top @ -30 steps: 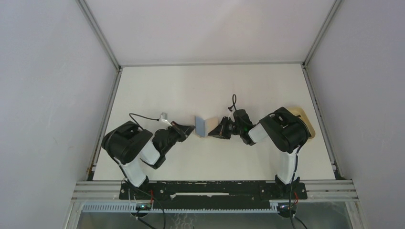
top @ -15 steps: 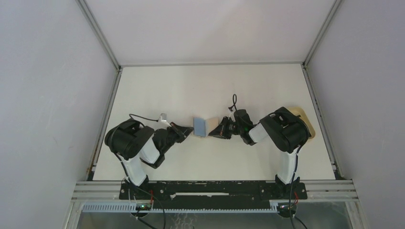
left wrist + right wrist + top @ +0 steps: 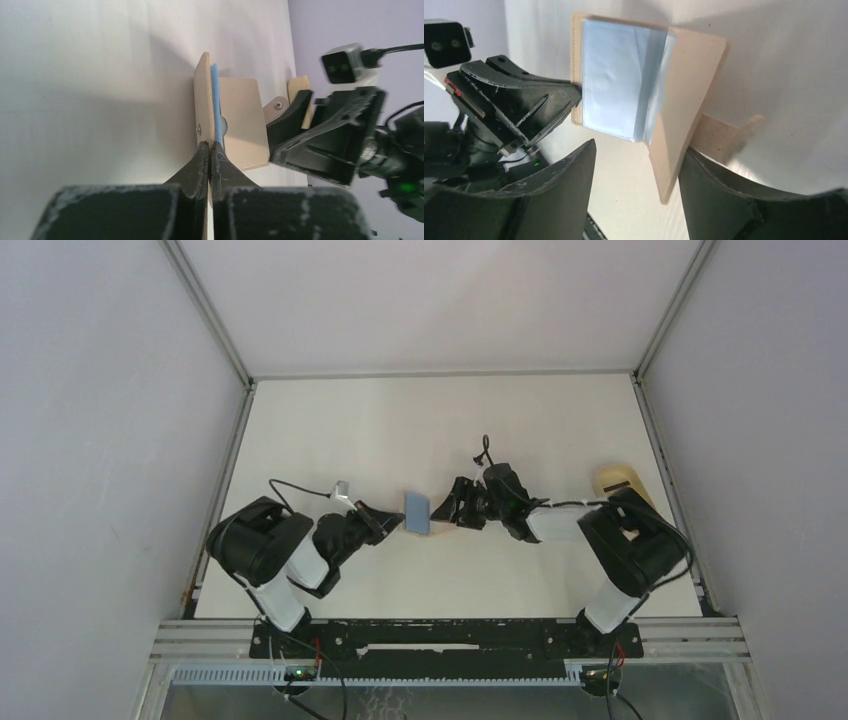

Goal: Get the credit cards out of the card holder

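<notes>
The tan card holder (image 3: pixel 418 512) stands open on edge at mid-table. A light blue lining covers the inside of its left flap; the lining's thin edge (image 3: pixel 215 100) shows in the left wrist view. My left gripper (image 3: pixel 210 147) is shut on the near edge of that flap (image 3: pixel 202 100). My right gripper (image 3: pixel 639 165) is open; the holder's other flap (image 3: pixel 689 100) rests against one finger (image 3: pixel 724 200), and the other finger stands well apart. In the top view the right gripper (image 3: pixel 452 508) sits just right of the holder.
A tan oval tray (image 3: pixel 620 480) lies at the right, behind the right arm's elbow. The holder's strap tab (image 3: pixel 724 137) sticks out behind the right flap. A loose black cable (image 3: pixel 487 452) curls above the right wrist. Both arms crowd the table's middle.
My right gripper has opened and let go of the holder's right flap. The right arm's elbow swung out to the right, uncovering more of the tray. The left gripper keeps its hold.
</notes>
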Action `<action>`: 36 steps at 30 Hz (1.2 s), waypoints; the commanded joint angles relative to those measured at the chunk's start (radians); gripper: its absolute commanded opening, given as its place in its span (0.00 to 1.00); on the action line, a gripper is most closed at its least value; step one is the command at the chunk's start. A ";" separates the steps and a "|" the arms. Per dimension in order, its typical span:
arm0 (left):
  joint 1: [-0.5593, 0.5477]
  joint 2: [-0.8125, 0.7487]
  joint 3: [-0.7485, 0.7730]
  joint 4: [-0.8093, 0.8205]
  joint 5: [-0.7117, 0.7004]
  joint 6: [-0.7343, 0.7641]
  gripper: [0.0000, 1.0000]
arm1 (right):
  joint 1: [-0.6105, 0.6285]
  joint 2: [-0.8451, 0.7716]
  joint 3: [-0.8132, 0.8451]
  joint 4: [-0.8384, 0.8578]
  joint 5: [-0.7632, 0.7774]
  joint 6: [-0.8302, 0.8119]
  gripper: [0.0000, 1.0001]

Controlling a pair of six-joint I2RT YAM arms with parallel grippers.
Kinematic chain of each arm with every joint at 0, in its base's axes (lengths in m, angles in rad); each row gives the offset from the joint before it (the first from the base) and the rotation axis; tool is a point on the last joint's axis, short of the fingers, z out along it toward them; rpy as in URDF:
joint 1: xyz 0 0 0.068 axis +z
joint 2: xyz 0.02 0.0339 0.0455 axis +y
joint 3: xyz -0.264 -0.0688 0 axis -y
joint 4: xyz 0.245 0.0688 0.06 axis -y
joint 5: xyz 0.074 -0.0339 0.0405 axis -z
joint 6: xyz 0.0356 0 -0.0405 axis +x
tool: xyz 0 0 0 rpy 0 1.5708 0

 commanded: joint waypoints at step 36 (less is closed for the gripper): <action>-0.008 -0.148 -0.039 -0.177 -0.037 0.096 0.00 | 0.294 0.144 0.605 -0.676 0.530 -0.316 0.83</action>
